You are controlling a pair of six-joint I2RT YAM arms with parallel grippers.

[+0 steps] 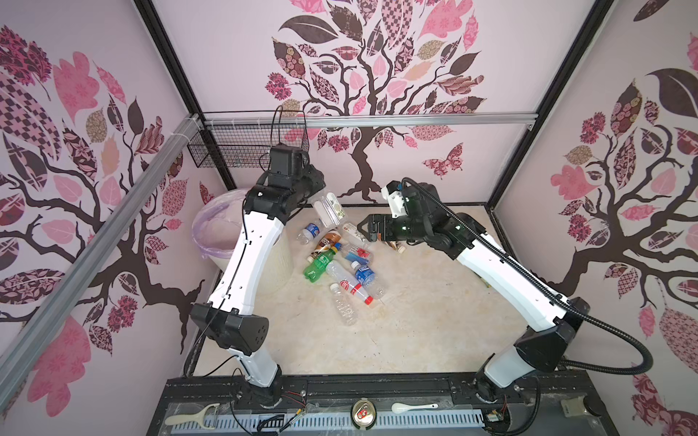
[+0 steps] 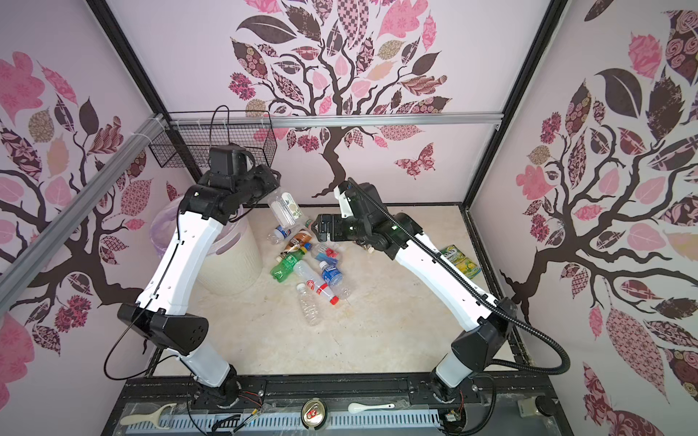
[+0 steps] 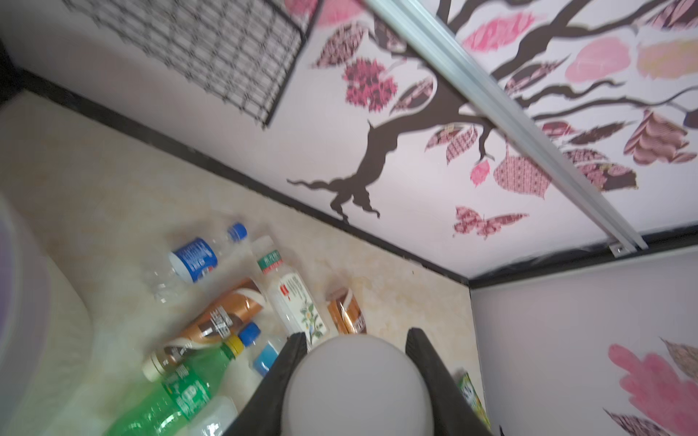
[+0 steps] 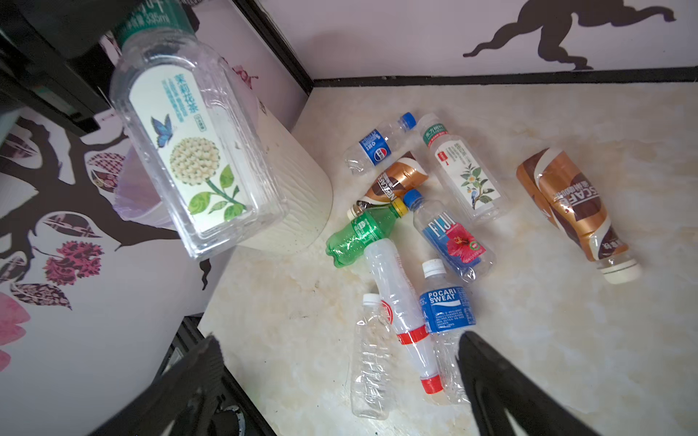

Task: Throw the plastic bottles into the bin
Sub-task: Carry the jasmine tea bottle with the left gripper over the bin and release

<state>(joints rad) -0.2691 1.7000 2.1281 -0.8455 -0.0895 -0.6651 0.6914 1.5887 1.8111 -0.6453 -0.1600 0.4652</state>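
Observation:
My left gripper [image 3: 355, 339] is shut on the white capped end of a clear plastic bottle with a flower label [image 1: 330, 209] [image 4: 192, 151]. It hangs tilted in the air just right of the bin [image 1: 223, 230], a cream ribbed bucket with a lilac bag. My right gripper [image 1: 360, 226] [image 4: 338, 339] is open and holds nothing, a little to the right of that bottle. Several plastic bottles lie in a pile on the table: a green one [image 1: 321, 264], a blue-labelled one [image 4: 445, 305], a brown one [image 4: 396, 181]. Another brown bottle [image 4: 570, 211] lies apart, under my right arm.
A black wire basket [image 1: 241, 147] hangs on the back wall above the bin. A green-yellow snack packet [image 2: 459, 260] lies by the right wall. On the front ledge are a peeler [image 1: 189, 417], a can [image 1: 363, 413] and a spoon [image 1: 411, 407].

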